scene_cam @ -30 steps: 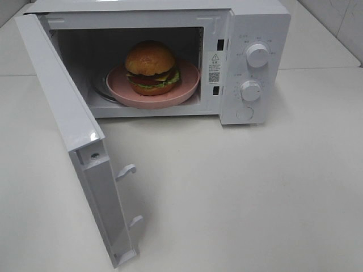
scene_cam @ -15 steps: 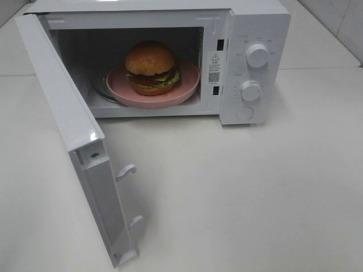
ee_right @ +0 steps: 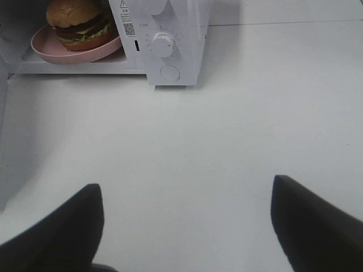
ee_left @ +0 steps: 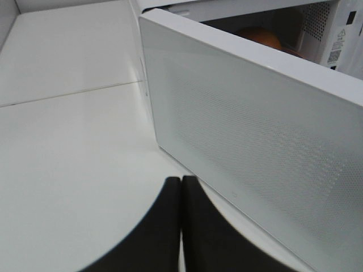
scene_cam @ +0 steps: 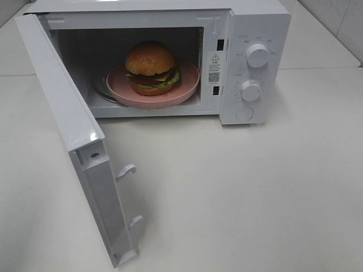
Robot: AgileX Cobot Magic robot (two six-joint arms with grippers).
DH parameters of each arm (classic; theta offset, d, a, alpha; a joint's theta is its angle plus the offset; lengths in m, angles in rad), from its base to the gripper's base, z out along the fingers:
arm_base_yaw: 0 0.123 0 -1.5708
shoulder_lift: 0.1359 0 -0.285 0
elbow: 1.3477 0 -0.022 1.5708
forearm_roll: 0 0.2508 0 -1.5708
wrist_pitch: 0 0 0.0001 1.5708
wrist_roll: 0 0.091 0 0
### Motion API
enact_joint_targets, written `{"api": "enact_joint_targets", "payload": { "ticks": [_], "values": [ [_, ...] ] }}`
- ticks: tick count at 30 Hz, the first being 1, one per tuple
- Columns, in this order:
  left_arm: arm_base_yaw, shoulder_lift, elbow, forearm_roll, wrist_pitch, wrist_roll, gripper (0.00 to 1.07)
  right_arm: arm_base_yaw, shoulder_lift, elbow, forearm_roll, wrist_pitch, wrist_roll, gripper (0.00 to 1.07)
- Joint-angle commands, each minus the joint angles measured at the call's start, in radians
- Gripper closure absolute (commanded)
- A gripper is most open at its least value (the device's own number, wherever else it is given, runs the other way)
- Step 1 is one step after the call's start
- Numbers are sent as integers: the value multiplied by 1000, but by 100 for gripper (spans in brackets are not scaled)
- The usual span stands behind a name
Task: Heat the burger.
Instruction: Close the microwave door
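Observation:
The burger [scene_cam: 150,67] with brown bun, lettuce and cheese sits on a round pink plate [scene_cam: 182,85] inside the white microwave [scene_cam: 255,34], whose door [scene_cam: 68,130] stands wide open to the left. The burger also shows in the right wrist view [ee_right: 76,24]. My left gripper [ee_left: 181,226] is shut and empty, just outside the door's outer face [ee_left: 261,141]. My right gripper [ee_right: 187,226] is open and empty, over the table in front of the microwave. Neither gripper shows in the exterior high view.
The microwave has two knobs [scene_cam: 257,55] [scene_cam: 250,90] and a round button [scene_cam: 244,113] on its right panel. Two latch hooks [scene_cam: 127,170] stick out from the door's edge. The white table [scene_cam: 255,192] stretches in front and to the right.

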Motion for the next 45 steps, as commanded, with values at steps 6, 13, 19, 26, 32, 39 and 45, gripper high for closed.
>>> {"api": "enact_joint_targets", "payload": {
  "ticks": [6, 13, 19, 26, 32, 39, 45],
  "values": [
    [4, 274, 4, -263, -112, 189, 106, -2, -19, 3, -4, -1, -8, 32],
    [4, 519, 4, -574, -174, 515, 106, -2, -19, 3, -4, -1, -8, 32],
    [4, 636, 4, -753, -174, 711, 106, -2, -19, 3, -4, -1, -8, 32],
    [-21, 783, -3, -977, -193, 972, 106, -2, -19, 3, -4, -1, -8, 32],
    [-106, 870, -42, -1065, -273, 1053, 106, -2, -19, 3, -4, -1, -8, 32],
    [-185, 981, -121, -1065, -315, 1051, 106, -2, -19, 3, -4, -1, -8, 32],
    [-224, 1060, -177, -1067, -316, 1051, 106, -2, -19, 3, -4, -1, -8, 32]
  ]
}}
